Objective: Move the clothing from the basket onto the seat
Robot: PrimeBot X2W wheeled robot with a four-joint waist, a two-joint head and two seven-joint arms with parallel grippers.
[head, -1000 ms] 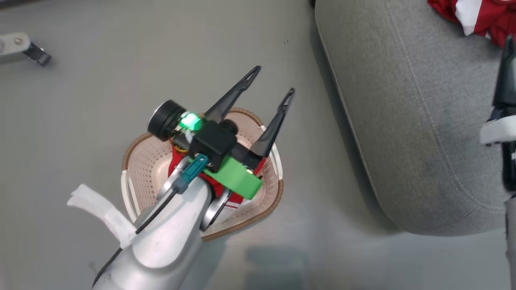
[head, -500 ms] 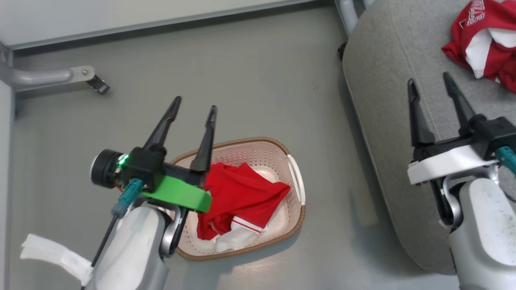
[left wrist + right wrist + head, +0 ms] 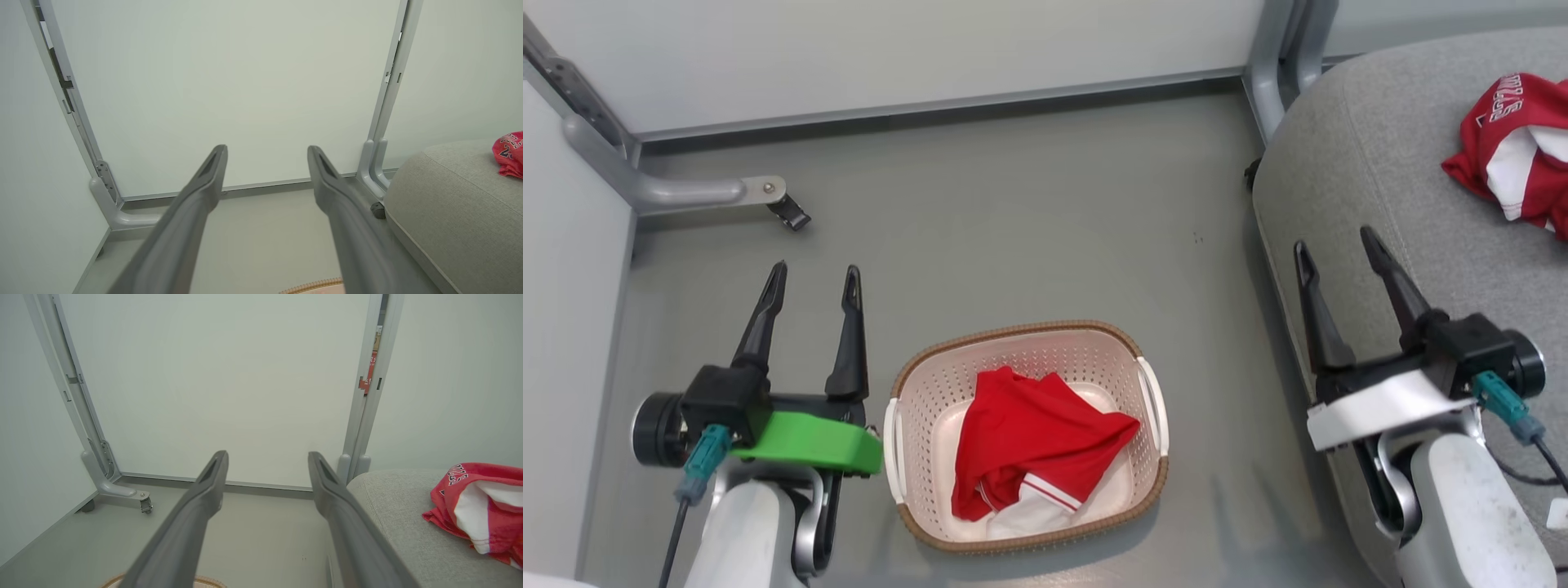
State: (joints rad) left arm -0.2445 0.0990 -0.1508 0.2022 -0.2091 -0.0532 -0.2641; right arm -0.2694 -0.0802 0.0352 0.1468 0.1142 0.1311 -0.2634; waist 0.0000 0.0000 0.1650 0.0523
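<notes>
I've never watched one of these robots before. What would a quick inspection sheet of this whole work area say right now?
Surface: grey floor, smooth, with the basket standing on it.
Job's things: basket holds one red garment; second red garment lies on the grey seat.
Clutter: nothing seen.
Grippers: left gripper open, holding nothing, left of the basket; right gripper open, holding nothing, at the seat's edge.
Cables: left wrist cable with teal plug; right wrist cable with teal plug.
Surroundings: pale wall panels; grey frame foot with a caster.
</notes>
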